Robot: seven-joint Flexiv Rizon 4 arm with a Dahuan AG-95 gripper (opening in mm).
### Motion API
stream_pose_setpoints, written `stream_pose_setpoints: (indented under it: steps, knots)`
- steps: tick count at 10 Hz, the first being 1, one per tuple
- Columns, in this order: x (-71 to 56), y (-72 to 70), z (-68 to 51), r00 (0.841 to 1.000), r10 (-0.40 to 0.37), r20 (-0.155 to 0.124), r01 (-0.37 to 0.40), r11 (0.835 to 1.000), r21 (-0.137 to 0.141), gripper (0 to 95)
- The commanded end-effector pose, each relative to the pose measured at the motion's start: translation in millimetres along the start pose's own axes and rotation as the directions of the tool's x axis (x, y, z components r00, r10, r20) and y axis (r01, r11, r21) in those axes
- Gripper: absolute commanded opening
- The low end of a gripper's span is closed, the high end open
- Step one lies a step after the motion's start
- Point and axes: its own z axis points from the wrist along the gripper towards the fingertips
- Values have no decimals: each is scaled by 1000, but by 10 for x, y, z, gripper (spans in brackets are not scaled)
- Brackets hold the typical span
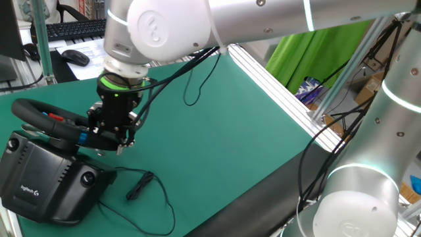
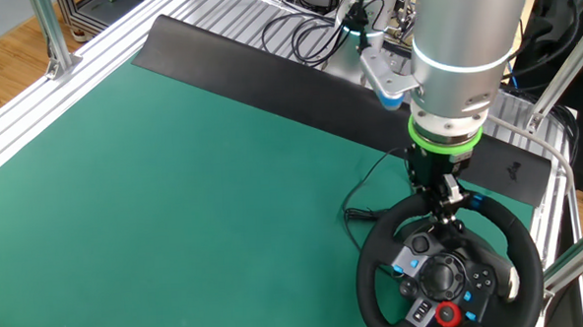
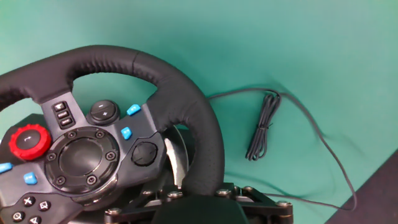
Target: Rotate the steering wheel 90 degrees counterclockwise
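the pincer looks clamped on the steering wheel rim — keep that grip firm; sweep counterclockwise along the rim's arc.

Black steering wheel, tilted, on boxy base.

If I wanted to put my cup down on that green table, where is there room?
The widest bare stretch of green mat lies alongside the black strip at the table's far edge, away from the steering wheel. It is crowded at the wheel's corner: the gripper sits at the rim, and a loose cable with a bundled section trails on the mat beside the base.
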Motion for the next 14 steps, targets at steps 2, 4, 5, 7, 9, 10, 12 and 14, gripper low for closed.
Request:
stream_pose_setpoints:
  steps: [2, 4, 5, 7, 9, 10, 12, 14]
  knots:
    - [104, -6, -172, 1000, 30, -2, -30, 1000, 1, 760]
    - [144, -49, -330, 1000, 31, -1, -31, 1000, 0, 760]
    - [157, -84, -429, 999, 33, 2, -33, 999, -1, 760]
    - [146, -158, -583, 999, 34, 9, -34, 999, -9, 760]
    - [89, -293, -772, 1000, 25, 11, -25, 1000, -17, 760]
    - [69, -322, -801, 1000, 19, 11, -18, 1000, -19, 760]
    - [50, -334, -803, 999, 19, 26, -18, 1000, -22, 760]
    - [50, -334, -803, 999, 18, 32, -17, 999, -28, 760]
